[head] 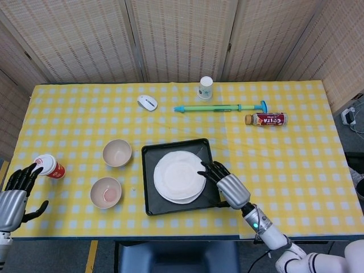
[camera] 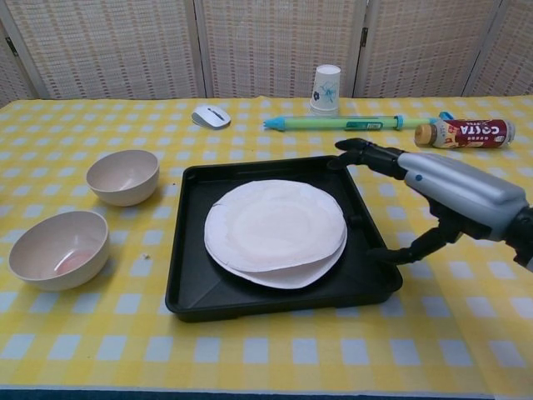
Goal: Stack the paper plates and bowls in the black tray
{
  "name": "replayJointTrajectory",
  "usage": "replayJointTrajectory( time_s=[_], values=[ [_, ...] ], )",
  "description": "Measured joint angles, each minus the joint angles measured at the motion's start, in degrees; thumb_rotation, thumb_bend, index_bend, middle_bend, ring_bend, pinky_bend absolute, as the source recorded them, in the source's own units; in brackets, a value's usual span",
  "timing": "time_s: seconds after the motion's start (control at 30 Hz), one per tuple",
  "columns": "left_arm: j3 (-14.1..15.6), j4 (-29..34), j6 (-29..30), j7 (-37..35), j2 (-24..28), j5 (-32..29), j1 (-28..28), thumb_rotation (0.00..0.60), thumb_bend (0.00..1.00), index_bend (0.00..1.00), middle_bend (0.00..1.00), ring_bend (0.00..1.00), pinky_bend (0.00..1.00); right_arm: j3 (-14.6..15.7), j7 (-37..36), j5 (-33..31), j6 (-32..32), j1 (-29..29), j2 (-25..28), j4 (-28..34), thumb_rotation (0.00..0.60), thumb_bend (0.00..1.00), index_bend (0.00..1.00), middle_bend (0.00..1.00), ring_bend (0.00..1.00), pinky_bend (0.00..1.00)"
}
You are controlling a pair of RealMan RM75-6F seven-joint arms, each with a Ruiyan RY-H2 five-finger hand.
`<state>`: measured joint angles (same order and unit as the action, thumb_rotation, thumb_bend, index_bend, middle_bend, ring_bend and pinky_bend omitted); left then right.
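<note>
Two white paper plates lie stacked flat in the black tray. My right hand hovers open over the tray's right rim, fingers spread, holding nothing and clear of the plates. Two beige bowls stand left of the tray: one further back, one nearer with a pink smear inside. My left hand is open at the table's left front edge, shown only in the head view.
A red-and-white cup stands upright by the left hand. Behind the tray are a computer mouse, an upright paper cup, a green pump toy and a Costa bottle on its side.
</note>
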<state>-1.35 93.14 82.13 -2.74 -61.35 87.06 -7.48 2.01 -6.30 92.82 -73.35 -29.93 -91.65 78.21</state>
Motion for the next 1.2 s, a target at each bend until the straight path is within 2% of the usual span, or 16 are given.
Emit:
replayJointTrajectory(
  time_s=[0.2,0.33,0.47,0.6,0.73,0.83,0.9,1.0,1.1,1.2],
  values=[
    [1.48,0.18,-0.50,2.10,-0.81,2.72,-0.29,0.600,0.36,0.02,0.00,0.00,0.00,1.00,3.60,3.11,-13.33,6.80,4.60,1.37,0.600,0.26,0.15,0.00,0.00,0.00],
    [2.65,0.31,-0.65,3.10,-1.42,4.80,-0.40,0.600,0.36,0.04,0.00,0.00,0.01,1.62,5.83,4.66,-19.95,11.47,8.18,2.14,0.600,0.26,0.15,0.00,0.00,0.00],
    [4.40,0.15,0.03,5.20,-3.01,8.60,-0.07,0.600,0.36,0.09,0.08,0.03,0.10,2.46,4.53,5.19,-25.61,16.15,12.40,2.33,0.600,0.26,0.15,0.00,0.00,0.00],
    [6.06,-1.24,0.93,6.13,-5.77,12.84,0.09,0.600,0.36,0.07,0.17,0.12,0.21,2.80,3.23,6.14,-26.52,17.68,15.06,2.97,0.600,0.26,0.15,0.00,0.00,0.00],
    [7.38,-4.99,1.66,5.16,-9.31,16.92,-0.30,0.600,0.36,0.12,0.29,0.22,0.32,2.49,2.72,7.32,-26.49,18.32,15.76,3.60,0.600,0.26,0.15,0.00,0.00,0.00],
    [7.66,-7.83,2.26,4.16,-11.67,18.30,-0.79,0.600,0.36,0.19,0.43,0.36,0.49,2.04,2.87,7.66,-26.22,18.51,15.73,3.78,0.600,0.26,0.15,0.00,0.00,0.00],
    [7.53,-9.58,3.06,3.45,-13.00,18.97,-1.05,0.600,0.36,0.26,0.64,0.56,0.66,1.78,2.97,7.73,-25.87,18.60,15.60,3.83,0.600,0.26,0.15,0.00,0.00,0.00],
    [7.12,-13.11,4.87,2.00,-15.36,19.94,-1.36,0.600,0.36,0.36,0.89,0.78,0.84,1.44,3.11,7.66,-25.09,18.67,15.48,3.89,0.600,0.26,0.15,0.00,0.00,0.00],
    [6.84,-16.78,6.23,0.07,-17.70,20.66,-1.81,0.600,0.36,0.44,0.99,0.90,0.95,1.16,3.13,7.66,-24.12,18.66,15.55,3.97,0.600,0.26,0.15,0.00,0.00,0.00],
    [6.73,-17.94,6.22,-1.16,-18.97,20.81,-2.74,0.600,0.36,0.49,1.00,0.96,1.00,0.79,3.01,7.60,-23.54,18.68,15.56,3.97,0.600,0.26,0.15,0.00,0.00,0.00]
  ],
)
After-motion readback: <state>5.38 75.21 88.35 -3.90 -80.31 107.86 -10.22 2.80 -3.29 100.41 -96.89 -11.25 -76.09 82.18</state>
